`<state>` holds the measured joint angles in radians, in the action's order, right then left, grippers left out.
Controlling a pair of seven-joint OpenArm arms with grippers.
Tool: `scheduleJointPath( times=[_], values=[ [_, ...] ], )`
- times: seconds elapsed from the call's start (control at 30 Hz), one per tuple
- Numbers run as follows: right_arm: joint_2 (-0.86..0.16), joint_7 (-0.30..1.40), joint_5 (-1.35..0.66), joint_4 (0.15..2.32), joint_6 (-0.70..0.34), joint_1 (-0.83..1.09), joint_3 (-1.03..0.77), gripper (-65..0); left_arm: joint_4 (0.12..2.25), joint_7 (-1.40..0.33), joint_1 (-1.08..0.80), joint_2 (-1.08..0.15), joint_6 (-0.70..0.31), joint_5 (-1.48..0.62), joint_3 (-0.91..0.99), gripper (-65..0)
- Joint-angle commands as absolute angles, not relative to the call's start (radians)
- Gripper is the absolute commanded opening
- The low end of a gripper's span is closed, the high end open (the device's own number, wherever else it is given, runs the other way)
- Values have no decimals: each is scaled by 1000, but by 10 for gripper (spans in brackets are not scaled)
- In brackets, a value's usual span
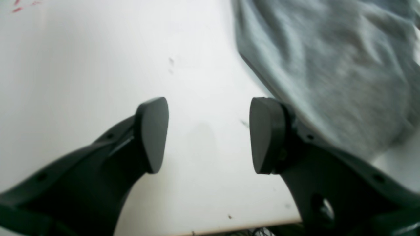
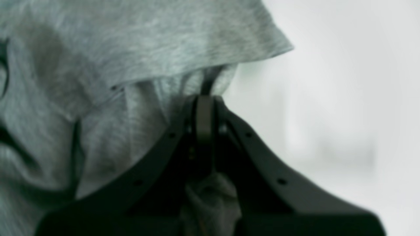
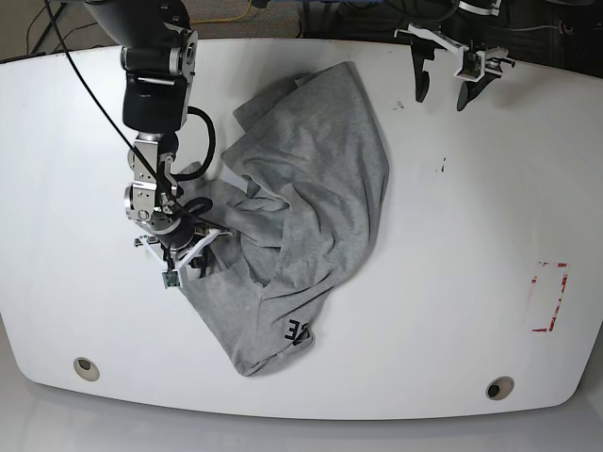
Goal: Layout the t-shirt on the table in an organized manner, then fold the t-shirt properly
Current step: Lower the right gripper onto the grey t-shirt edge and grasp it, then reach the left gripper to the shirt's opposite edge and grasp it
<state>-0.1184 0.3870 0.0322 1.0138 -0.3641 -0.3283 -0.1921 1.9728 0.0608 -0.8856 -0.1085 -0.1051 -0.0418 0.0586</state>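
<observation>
Right wrist view: right gripper (image 2: 204, 108) clamped on a fold of the crumpled light heather-grey cotton t-shirt (image 3: 301, 217), heaped left of centre on the smooth white table (image 3: 452, 282). Layout step; next, probably drag toward nine o'clock. Left gripper (image 1: 208, 134) gapes empty at one o'clock, clear of cloth

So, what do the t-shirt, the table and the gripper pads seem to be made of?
The t-shirt: soft knit cloth, probably cotton, matte heather grey; it wrinkles and drapes. The table: hard, smooth white board, perhaps laminate; it shows a faint sheen and a few specks. The pads of the left gripper: matte black, likely rubber or plastic; which one is unclear.
</observation>
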Motion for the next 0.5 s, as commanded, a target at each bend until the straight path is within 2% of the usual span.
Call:
scheduleJointPath(
  times=[0.0, 0.27, 0.47],
  values=[
    [-125, 400, 30, 1106, -364, -332, -194, -650, 1991, 50, -881, -108, -108, -87, 56, -279],
    [-96, 452, 36, 1299, -364, -257, -194, -650, 1989, -93, -792, -113, -110, -259, 53, -279],
    [-91, 506, 30, 1395, -366, -220, -193, -650, 1989, -257, -722, -114, -186, -323, 35, -279]
  ],
)
